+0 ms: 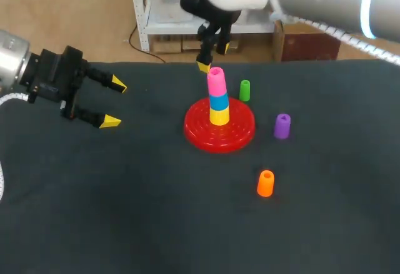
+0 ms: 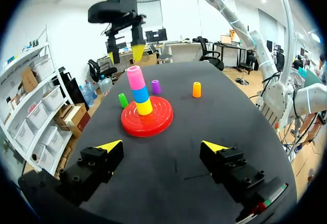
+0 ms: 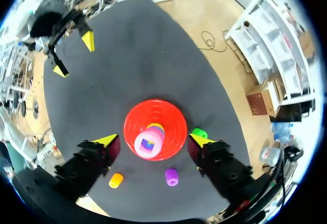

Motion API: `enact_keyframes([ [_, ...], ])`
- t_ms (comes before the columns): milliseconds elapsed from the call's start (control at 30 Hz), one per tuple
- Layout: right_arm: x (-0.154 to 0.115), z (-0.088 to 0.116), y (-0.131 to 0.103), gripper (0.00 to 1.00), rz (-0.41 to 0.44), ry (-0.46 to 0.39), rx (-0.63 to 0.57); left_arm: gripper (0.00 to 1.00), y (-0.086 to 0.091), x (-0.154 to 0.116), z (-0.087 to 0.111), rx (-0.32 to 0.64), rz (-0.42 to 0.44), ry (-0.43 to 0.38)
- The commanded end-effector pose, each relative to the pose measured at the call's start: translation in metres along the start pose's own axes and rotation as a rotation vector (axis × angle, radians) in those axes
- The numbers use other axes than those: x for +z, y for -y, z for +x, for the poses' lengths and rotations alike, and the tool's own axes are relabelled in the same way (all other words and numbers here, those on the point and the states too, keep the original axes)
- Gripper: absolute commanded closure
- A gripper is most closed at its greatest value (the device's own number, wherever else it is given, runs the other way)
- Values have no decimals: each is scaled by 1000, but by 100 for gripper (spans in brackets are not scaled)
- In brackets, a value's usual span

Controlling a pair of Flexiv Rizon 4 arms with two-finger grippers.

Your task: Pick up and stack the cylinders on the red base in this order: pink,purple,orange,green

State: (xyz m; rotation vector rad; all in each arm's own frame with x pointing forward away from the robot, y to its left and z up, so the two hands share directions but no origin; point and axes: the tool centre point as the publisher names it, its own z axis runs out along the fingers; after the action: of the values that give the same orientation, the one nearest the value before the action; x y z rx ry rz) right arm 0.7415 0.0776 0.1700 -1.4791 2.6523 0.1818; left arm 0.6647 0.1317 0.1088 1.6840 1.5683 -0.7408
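On the red base stands a stack: yellow at the bottom, blue in the middle, a pink cylinder on top. My right gripper hangs just above the pink cylinder, open, its fingers clear of it on both sides. A green cylinder stands just behind the base on the right, a purple one to its right, and an orange one nearer the front. My left gripper is open and empty at the left of the table.
The dark table has free room at the front and left. In the left wrist view the base lies ahead of my left gripper, with the green, purple and orange cylinders beyond it.
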Motion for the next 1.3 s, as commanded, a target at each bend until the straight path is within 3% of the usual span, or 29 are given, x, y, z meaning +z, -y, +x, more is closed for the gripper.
enact_keyframes([
  [33,-9,40,-10,0,47,178,21,0,1,0,0,0,-4,-1],
  [133,-9,53,-12,0,61,174,71,0,1,0,0,0,-4,-1],
  [333,8,99,-21,0,94,162,233,0,1,0,0,0,-4,-1],
  [633,41,149,-27,0,81,214,484,0,1,0,0,0,-4,-1],
  [933,62,170,-24,0,72,195,638,0,1,0,0,0,-4,-1],
  [1167,74,160,3,0,53,138,680,0,1,0,0,0,-4,-1],
  [1300,84,163,18,0,39,88,696,0,1,0,0,0,-4,-1],
])
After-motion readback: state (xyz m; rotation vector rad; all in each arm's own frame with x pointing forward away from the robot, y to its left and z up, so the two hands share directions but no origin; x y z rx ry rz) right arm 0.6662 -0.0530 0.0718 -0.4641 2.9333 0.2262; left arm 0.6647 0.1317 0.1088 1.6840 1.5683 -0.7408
